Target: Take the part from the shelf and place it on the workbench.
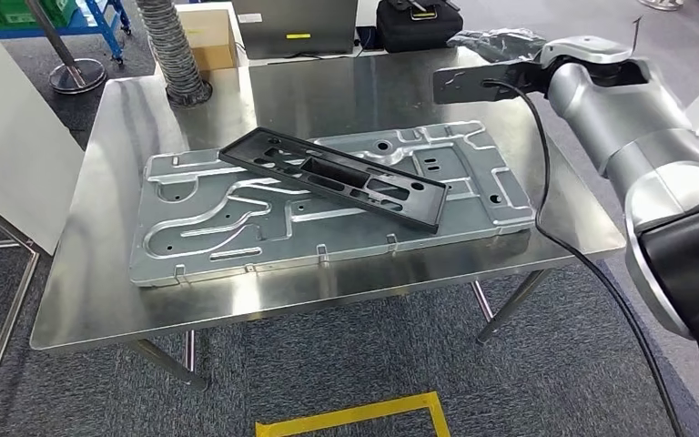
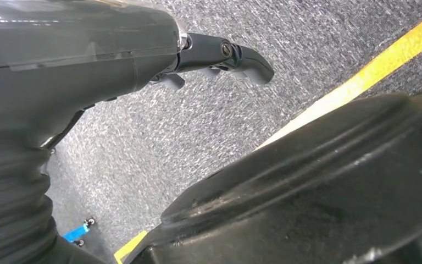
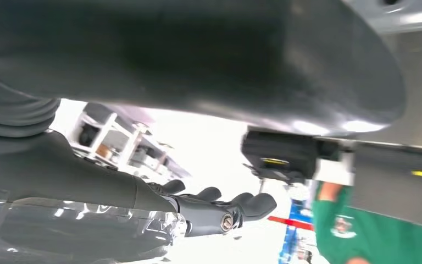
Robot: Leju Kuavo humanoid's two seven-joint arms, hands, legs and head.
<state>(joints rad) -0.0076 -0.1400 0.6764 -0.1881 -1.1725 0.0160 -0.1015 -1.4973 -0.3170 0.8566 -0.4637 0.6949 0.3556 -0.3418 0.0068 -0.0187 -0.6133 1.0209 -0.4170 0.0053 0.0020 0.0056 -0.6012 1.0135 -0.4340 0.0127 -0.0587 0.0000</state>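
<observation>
Black rectangular plastic frame part (image 1: 335, 177) on a pale silver stamped metal panel (image 1: 191, 228); brushed steel workbench top (image 1: 100, 273); mottled grey carpet floor (image 1: 346, 364) marked with yellow tape (image 1: 355, 416); dark grey left hand (image 2: 220, 55).

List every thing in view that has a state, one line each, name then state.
Black frame: lying flat and aslant on the metal plate, held by no hand.
Metal plate: flat on the workbench.
Right hand: empty, fingers stretched out, in the air.
Left hand: empty, hanging over the carpet.
Black bag: closed, behind the workbench.
</observation>
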